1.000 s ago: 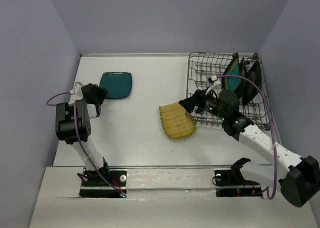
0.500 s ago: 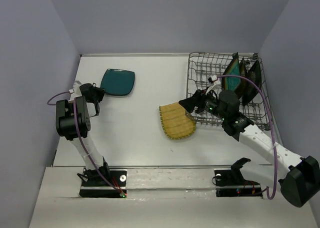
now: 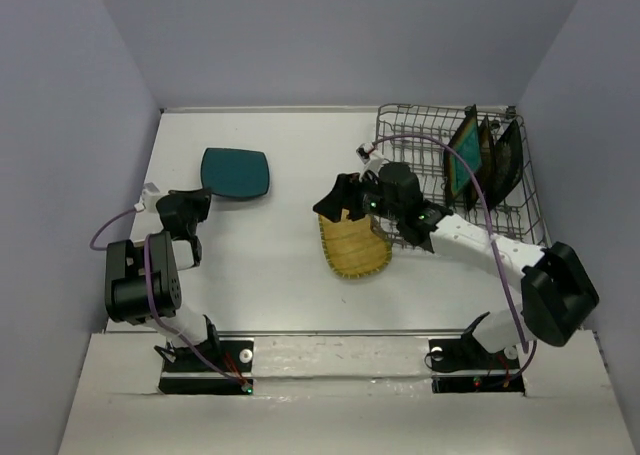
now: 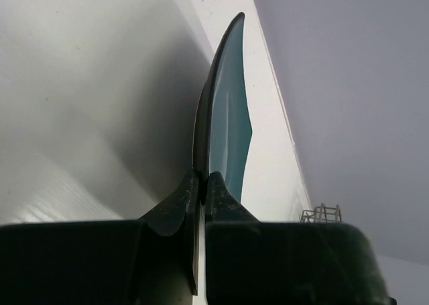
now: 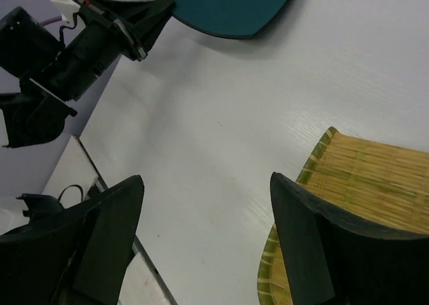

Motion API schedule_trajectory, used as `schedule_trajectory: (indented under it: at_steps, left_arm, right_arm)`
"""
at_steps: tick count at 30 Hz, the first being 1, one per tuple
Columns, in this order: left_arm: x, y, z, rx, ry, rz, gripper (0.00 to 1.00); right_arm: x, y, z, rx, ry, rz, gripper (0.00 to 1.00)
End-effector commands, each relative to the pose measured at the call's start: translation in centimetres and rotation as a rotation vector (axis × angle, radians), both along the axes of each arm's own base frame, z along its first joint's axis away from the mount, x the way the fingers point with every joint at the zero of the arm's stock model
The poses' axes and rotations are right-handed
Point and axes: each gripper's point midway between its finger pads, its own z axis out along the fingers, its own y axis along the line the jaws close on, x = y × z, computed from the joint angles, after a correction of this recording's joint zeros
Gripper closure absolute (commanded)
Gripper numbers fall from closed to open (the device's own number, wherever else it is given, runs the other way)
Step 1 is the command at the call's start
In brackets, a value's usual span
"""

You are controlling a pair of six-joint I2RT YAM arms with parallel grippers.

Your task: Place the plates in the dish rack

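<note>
The plain teal plate [image 3: 235,172] lies at the far left of the table. My left gripper [image 3: 205,197] is shut on its near left rim. The left wrist view shows that plate [image 4: 224,117] edge-on, pinched between the jaws of the left gripper [image 4: 203,177]. The yellow ribbed plate [image 3: 355,240] lies flat mid-table. My right gripper [image 3: 335,197] hovers open over its far left edge, holding nothing. In the right wrist view the right gripper [image 5: 206,181] has bare table between its fingers, with the yellow plate [image 5: 362,184] under the right finger. The dish rack [image 3: 400,135] holds three upright plates [image 3: 487,155].
The dish rack stands at the far right, against the back and right walls. Its left part is bare tines. The right arm's purple cable [image 3: 425,140] loops over the rack. A side wall [image 3: 90,125] runs close to the left arm.
The left gripper has shut on the teal plate's rim, and its arm has drawn back toward the base. The right arm swung left from the rack's edge to over the yellow plate and opened wider.
</note>
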Motion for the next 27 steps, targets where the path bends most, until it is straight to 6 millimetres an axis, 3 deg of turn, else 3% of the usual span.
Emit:
schedule_trajectory:
  at_steps: [1,2,3,5,6,8,13,16,17,18,20,21,27]
  left_arm:
    - [-0.8,-1.4,7.0,-0.047,-0.284,-0.045,0.94]
    - [-1.5,-1.7,7.2,-0.056,-0.3,-0.054,0.94]
    - [-1.7,-1.8,7.0,-0.06,-0.3,-0.056,0.94]
    - [-2.1,-2.1,7.1,-0.058,-0.309,-0.068,0.94]
    - [-2.6,-2.3,6.9,-0.063,-0.31,-0.076,0.94]
    - [-3.5,-2.9,7.0,-0.075,-0.324,-0.1,0.94]
    - [-5.5,-4.8,10.4,-0.134,-0.44,-0.188,0.94]
    - [-6.5,-5.8,12.1,-0.144,-0.474,-0.235,0.94]
    - [-7.4,-6.0,14.0,-0.113,-0.516,-0.248,0.94]
    - [-7.3,-6.0,13.2,-0.124,-0.483,-0.245,0.94]
    - [-8.5,-6.3,14.8,-0.082,-0.522,-0.253,0.94]
    - [-8.6,-6.4,14.0,-0.086,-0.481,-0.253,0.94]
    - [-10.9,-8.4,16.4,-0.012,-0.533,-0.372,0.94]
  right_arm:
    - [1.4,3.4,3.1,0.081,-0.029,0.002,0.18]
    - [2.2,4.3,2.1,0.091,0.014,-0.008,0.18]
    - [2.3,4.5,2.8,0.11,0.009,-0.009,0.18]
    - [2.9,5.7,1.9,0.115,0.025,0.002,0.18]
    - [3.4,6.3,2.4,0.127,0.024,0.0,0.18]
    - [4.5,7.1,0.6,0.108,0.055,-0.013,0.17]
    - [6.8,7.8,-0.7,0.074,0.063,-0.068,0.15]
    - [7.6,8.1,-0.8,0.055,0.058,-0.086,0.14]
    - [7.8,8.2,-0.8,0.048,0.049,-0.082,0.14]
    - [7.7,8.2,-0.7,0.05,0.048,-0.077,0.14]
    - [7.9,7.9,-0.5,0.045,0.035,-0.071,0.14]
    - [7.8,7.8,-0.5,0.042,0.029,-0.068,0.14]
    - [7.7,7.0,1.3,0.048,-0.028,-0.007,0.13]
